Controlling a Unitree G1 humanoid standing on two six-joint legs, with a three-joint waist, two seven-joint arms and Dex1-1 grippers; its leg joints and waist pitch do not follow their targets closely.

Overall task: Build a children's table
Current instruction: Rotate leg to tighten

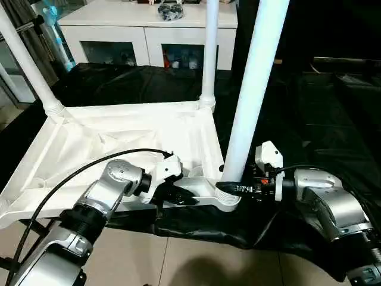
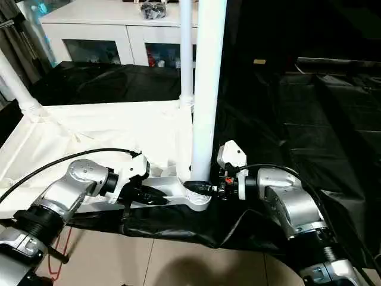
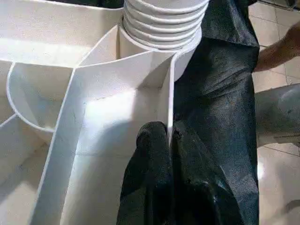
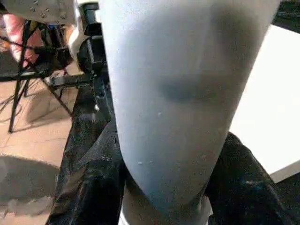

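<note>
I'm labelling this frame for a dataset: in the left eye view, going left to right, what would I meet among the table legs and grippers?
Far-left leg → left gripper clamped on the tabletop rim → far leg → near leg → right gripper closed around the near leg's base.

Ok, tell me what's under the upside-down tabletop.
The tabletop lies on a black sheet whose front edge hangs toward the tiled floor. Whatever carries the sheet is covered. The left gripper pinches the tabletop's rim; the right gripper clamps the near leg.
</note>
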